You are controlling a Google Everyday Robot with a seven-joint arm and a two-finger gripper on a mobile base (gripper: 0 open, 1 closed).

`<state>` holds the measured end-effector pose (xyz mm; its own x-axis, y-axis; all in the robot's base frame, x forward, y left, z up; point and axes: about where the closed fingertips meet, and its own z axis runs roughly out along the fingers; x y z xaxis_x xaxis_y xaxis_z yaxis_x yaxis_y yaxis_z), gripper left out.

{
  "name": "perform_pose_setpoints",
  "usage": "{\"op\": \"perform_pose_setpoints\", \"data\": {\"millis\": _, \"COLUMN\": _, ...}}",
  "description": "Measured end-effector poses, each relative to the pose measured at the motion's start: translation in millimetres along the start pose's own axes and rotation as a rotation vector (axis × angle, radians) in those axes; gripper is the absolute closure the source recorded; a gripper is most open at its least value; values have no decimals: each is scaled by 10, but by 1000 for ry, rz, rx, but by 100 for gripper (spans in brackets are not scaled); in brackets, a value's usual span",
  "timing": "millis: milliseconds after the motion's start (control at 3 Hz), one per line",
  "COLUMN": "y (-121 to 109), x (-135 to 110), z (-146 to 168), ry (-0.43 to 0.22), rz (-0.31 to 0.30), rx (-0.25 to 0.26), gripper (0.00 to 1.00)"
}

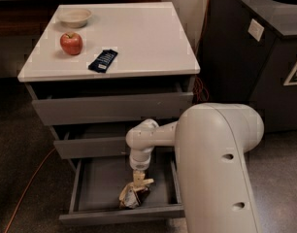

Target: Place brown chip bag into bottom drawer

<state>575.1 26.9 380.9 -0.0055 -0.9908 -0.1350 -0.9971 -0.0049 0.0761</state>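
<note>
One drawer, the bottom drawer (122,214), stood pulled out, likely so the arm (160,134) could reach down. The end effector (138,176) hung at the top of the brown chip bag (133,196) lying inside near the front; its grip could not be told.

Cabinet top (139,38) was white, its drawers plain grey; bottom drawer (97,186) grey inside. Chip bag (134,196) was dark brown and tan. Gripper (139,178), pale tan, sat just above the bag in that drawer; arm (216,164) off-white. Apple (71,43) red, bowl (74,17) cream, wrapped bar (103,60) dark blue, cable (27,188) orange.
</note>
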Motion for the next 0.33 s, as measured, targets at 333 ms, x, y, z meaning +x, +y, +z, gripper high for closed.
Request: {"op": "perform_pose_setpoints", "data": {"millis": 333, "y": 5, "x": 10, "z": 13, "ry": 3, "rz": 1, "rx": 1, "gripper": 0}}
